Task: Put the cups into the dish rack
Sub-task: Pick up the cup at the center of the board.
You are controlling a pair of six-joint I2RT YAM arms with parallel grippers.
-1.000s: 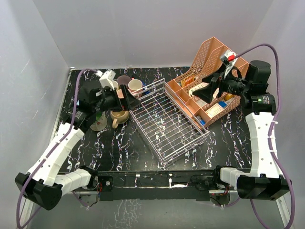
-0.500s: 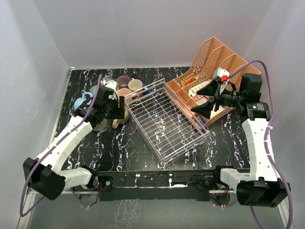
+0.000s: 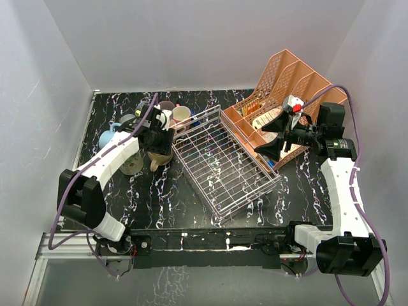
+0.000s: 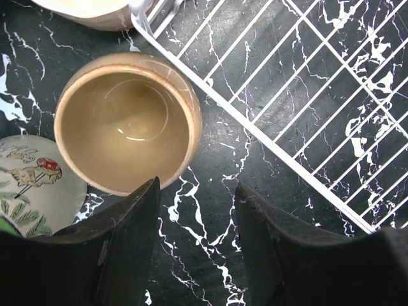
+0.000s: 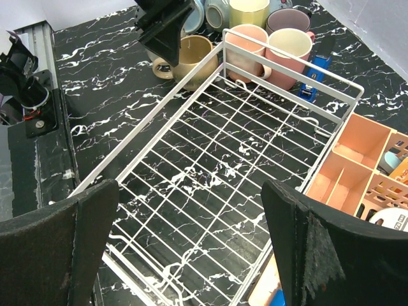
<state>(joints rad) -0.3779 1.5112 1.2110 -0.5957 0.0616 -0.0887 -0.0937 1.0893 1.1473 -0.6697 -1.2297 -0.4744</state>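
Table (image 3: 191,197): black top with white marbling; it carries everything here.

Dish rack (image 3: 223,162): a silvery-white wire-grid basket with low sides and a thicker rim rail. It is long and rectangular, and far larger than any mug. It lies at an angle in the middle of the table, and the marbling shows through its floor.

Organiser (image 3: 290,73): salmon-pink plastic lattice at the far right, just beside the rack's right side.

Right gripper (image 3: 271,137): hangs above the rack's right edge. Its jaws are spread wide and grip nothing; the right wrist view looks down the rack's length between them.

Left gripper (image 3: 159,143): low over the table at the rack's far-left corner. Its jaws are about half apart with only bare tabletop between them. One finger (image 4: 127,242) comes up to the near rim of the tan cup.

Cups: small handled mugs clustered on the table at the far left, all outside the rack.

Tan cup (image 4: 124,121): upright, glossy inside, just beside the rack's rail.

Pink cup (image 5: 245,51): upright, against the rack's far-left end.

Cream cup (image 5: 288,54): next to the pink one.

Mauve cup (image 5: 287,19): stands behind those two.

Yellow cup (image 5: 248,11): beside the mauve one.

Light blue cup (image 3: 108,137): leftmost of the group.

Printed cup (image 4: 35,185): round, on the table, touching the tan cup's left side.
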